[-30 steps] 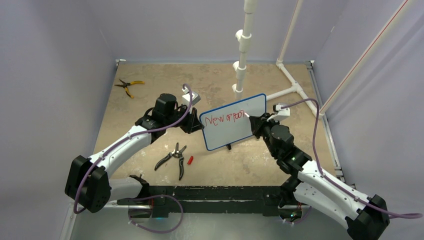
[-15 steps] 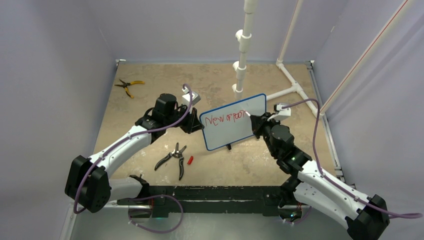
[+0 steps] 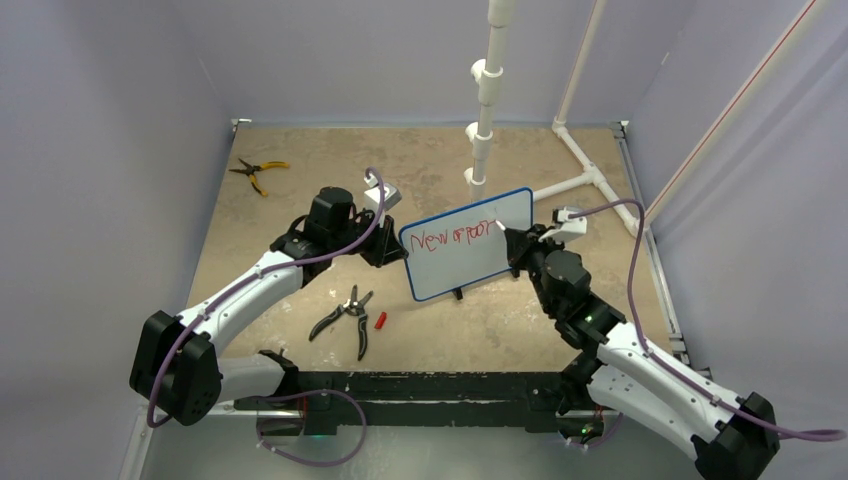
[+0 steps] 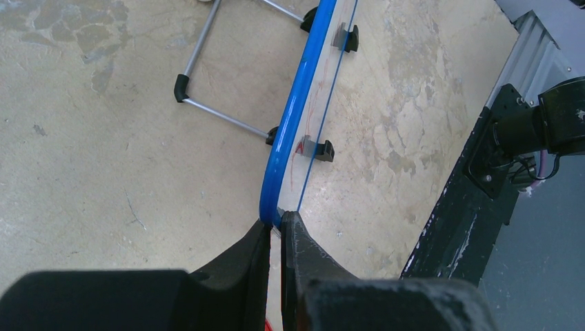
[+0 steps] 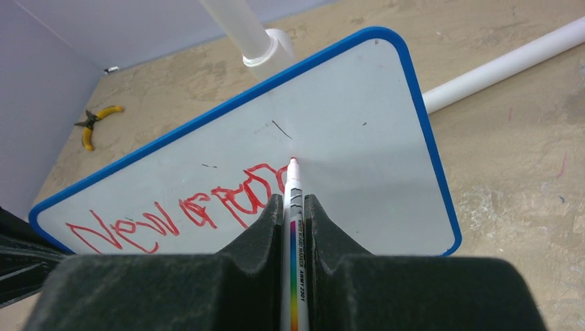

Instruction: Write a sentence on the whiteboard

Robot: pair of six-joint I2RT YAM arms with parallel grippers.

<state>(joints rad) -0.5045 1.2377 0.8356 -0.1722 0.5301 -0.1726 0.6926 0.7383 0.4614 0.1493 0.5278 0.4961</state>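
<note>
Nearest the arm bases, black cutters lie open on the desk, with a small red cap just beside them on the right.

Past these, the whiteboard stands mid-desk, leaning back on its black feet, with a wire stand behind it. From above, its right end sits farther from the bases than its left.

The left pincer is clenched on the whiteboard's left edge. In the left wrist view its fingers press either side of the blue frame at the corner.

The right pincer comes in from the right and grasps a marker, a white barrel with a rainbow stripe, pinched between both fingers. The marker's red tip points at the whiteboard's face near its middle, just right of the last red stroke. Whether it actually touches cannot be told.

The sentence runs in one row of red scrawl across the left part of the whiteboard. It begins with "New", and the later letters are hard to read. The right part of the whiteboard is blank apart from a few faint dark marks.

Farther back, white pipes rise from the desk behind the whiteboard and branch off toward the right wall. Yellow-handled pliers lie near the far left corner, well apart from everything else.
</note>
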